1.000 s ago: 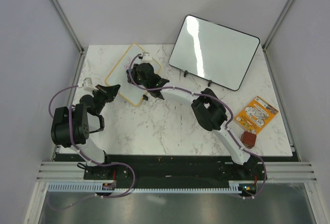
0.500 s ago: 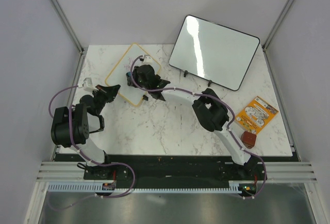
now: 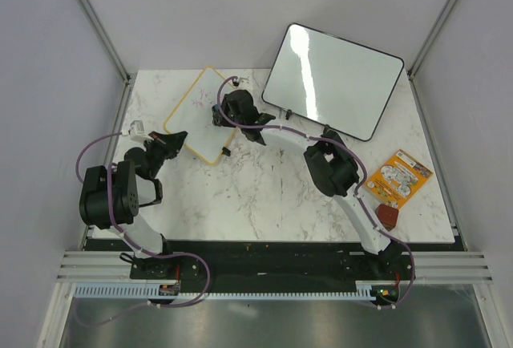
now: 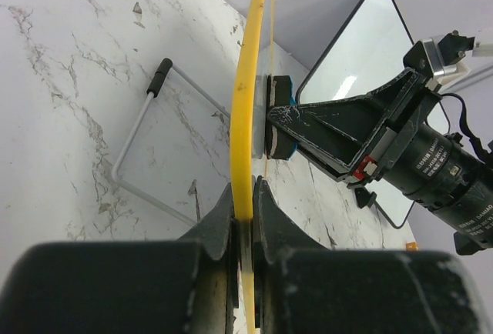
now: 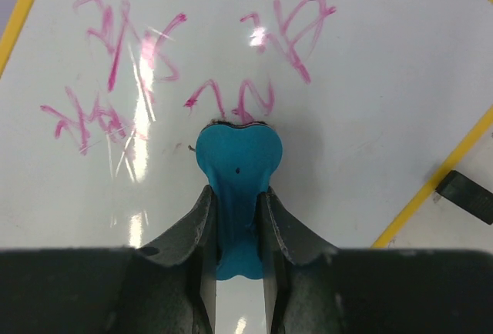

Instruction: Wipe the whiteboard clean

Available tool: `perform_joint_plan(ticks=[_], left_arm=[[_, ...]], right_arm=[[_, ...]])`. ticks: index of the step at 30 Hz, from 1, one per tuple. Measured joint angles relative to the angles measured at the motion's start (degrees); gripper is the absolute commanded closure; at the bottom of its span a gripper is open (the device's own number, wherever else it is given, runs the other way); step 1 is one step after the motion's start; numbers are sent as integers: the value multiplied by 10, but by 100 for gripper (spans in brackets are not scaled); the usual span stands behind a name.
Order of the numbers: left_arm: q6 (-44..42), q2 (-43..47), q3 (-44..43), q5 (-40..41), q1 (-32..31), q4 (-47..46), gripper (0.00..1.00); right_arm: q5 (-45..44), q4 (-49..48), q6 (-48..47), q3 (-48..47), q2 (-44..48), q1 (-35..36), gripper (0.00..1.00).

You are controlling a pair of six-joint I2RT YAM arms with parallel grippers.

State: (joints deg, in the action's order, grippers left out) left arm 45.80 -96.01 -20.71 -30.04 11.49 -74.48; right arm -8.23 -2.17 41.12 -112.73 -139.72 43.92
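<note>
On the far left part of the marble counter (image 3: pixel 256 196) sits the small whiteboard (image 3: pixel 196 111) with the yellow frame. The left tool (image 4: pixel 243 195) is squeezed tight on the board's yellow edge. The right tool (image 5: pixel 237 203) is part way closed and pinches a blue eraser (image 5: pixel 237 157). The eraser touches the white face, just under the pink writing (image 5: pixel 115 65). A bigger black-framed board (image 3: pixel 333 79) is off to its right, near the back.

Overhead camera looks down from afar; both wrist cameras closely view the shared whiteboard (image 3: pixel 192 119).
</note>
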Motion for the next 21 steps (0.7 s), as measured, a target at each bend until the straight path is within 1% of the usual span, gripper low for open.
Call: perform_joint_plan(ticks=[6,10,16,21], left_arm=[[0,0,0,0,0,0,98],[0,0,0,2,0,0,98],[0,0,0,1,-1,-2,98],[0,0,0,1,-3,-2,98]], right_arm=[[1,12,-10,-24,-2,20,100],[27,39,-8,-57,-15,12,100],[76,78,5,-159,-68,-28,100],[90,95,16,-238,-120,-62,100]])
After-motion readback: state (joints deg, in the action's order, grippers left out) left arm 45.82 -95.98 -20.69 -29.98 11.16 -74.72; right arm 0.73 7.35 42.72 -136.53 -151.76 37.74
